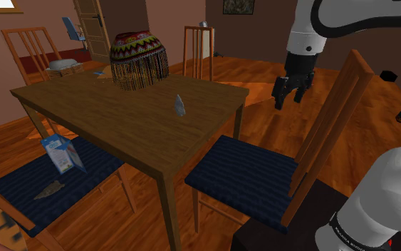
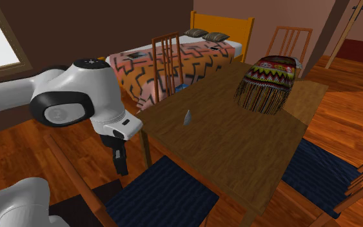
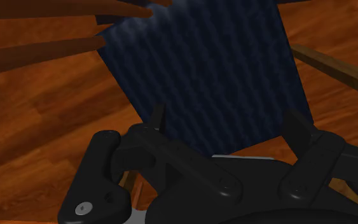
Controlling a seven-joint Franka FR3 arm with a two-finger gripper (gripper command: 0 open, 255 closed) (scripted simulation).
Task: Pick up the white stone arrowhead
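Note:
A small pale grey arrowhead (image 1: 179,105) stands point-up near the middle of the wooden table (image 1: 106,107); the second exterior view shows the arrowhead (image 2: 187,117) towards the table's left side. My black gripper (image 1: 290,94) hangs open above the blue-cushioned chair (image 1: 245,178), off the table's corner and well to the shoulder view's right of the arrowhead. In the second exterior view the gripper (image 2: 122,166) points down beside the table's corner. The wrist view has the gripper (image 3: 227,124) with its fingers (image 3: 159,118) apart over the blue cushion (image 3: 203,70); nothing is between them.
A fringed, patterned knitted cover (image 1: 139,59) sits on the table's far part. The tall wooden chair back (image 1: 334,121) rises close to the gripper. Another blue-cushioned chair (image 1: 42,178) holds a blue carton (image 1: 62,153) and a dark flat piece (image 1: 49,189). A bed (image 2: 173,61) stands beyond the table.

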